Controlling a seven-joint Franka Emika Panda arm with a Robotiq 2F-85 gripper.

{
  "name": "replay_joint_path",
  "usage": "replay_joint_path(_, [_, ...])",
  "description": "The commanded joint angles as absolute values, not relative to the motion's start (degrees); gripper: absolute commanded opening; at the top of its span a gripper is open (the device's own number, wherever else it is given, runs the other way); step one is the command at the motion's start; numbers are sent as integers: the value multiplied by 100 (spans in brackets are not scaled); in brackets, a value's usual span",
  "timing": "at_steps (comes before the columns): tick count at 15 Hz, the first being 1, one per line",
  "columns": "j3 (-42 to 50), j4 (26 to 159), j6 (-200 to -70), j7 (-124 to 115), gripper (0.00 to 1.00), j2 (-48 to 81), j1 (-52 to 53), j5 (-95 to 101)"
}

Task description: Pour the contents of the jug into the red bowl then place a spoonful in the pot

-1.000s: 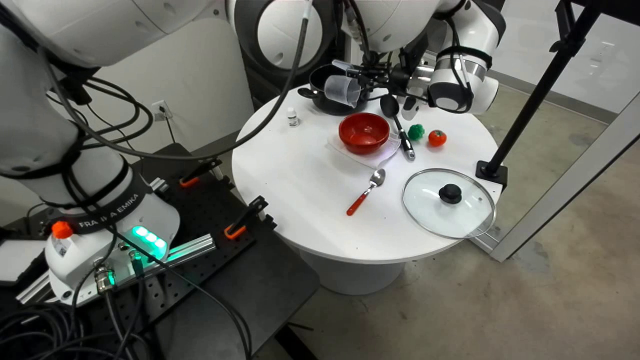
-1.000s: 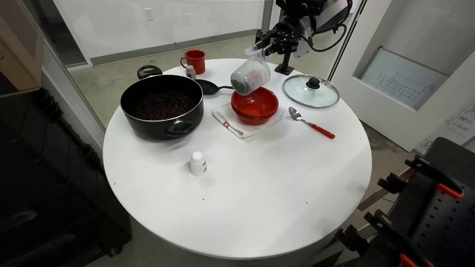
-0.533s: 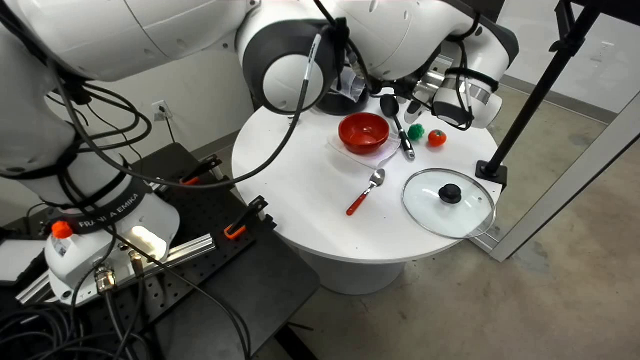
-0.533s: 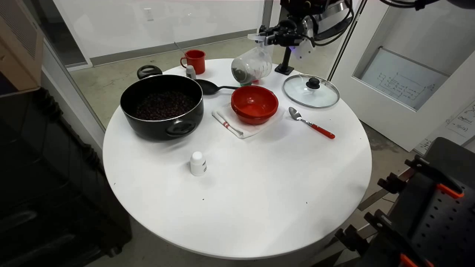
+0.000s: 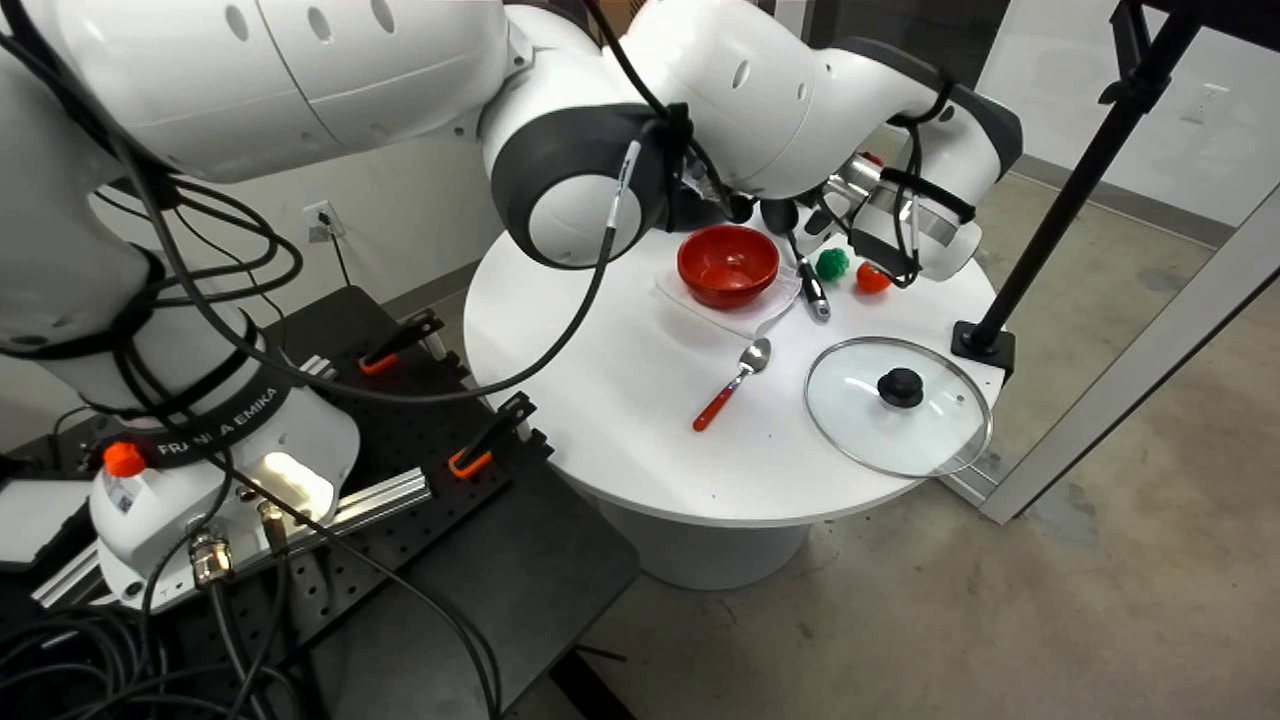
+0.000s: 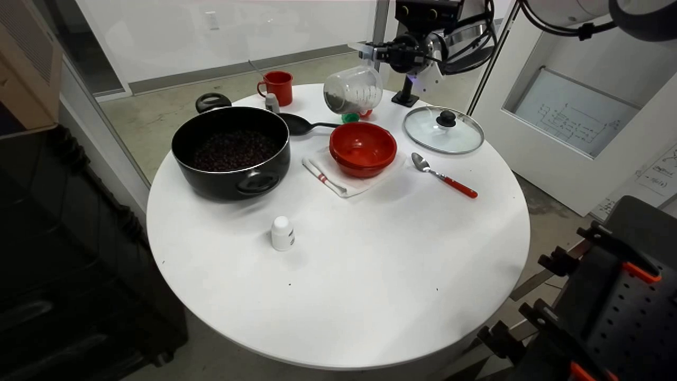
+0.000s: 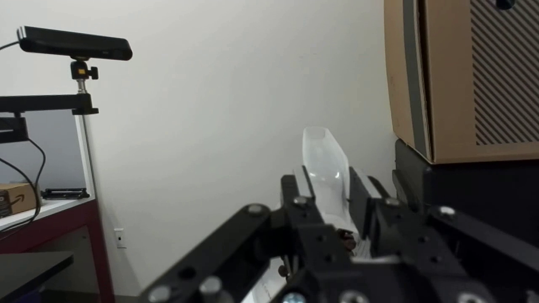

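The translucent measuring jug [image 6: 353,91] hangs tilted far onto its side, dark reddish bits [image 7: 348,242] showing inside, and my hand [image 7: 330,183] is clamped on its handle [image 7: 322,153]. In an exterior view it appears past the far rim of the red bowl [image 6: 365,151] (which way the jug's mouth faces, I can't tell for sure). The bowl shows only bare red inside, so I judge the pour is yet to come. Tipped from here, the load could miss and scatter over the green vegetable [image 5: 832,264] or the white cloth [image 6: 353,187] under the bowl. The handle looks slick, which worries me: with the weight off to one side, a shifting load might twist the jug in my grip, and a hasty tilt could bounce bits over the rim. The black pot [image 6: 214,185] and the red-handled spoon [image 6: 455,184] sit well apart on the round desk [image 6: 370,291].
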State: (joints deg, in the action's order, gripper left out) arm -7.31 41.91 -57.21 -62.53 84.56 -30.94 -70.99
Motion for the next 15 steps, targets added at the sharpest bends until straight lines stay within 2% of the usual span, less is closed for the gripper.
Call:
replay_joint_path(1, [-733,4275,-5590,-6555,7,8438,-3123,-7415])
replay_joint_path(15, [-574,4637,-5646,-7297,7,8440,-3166,-7819])
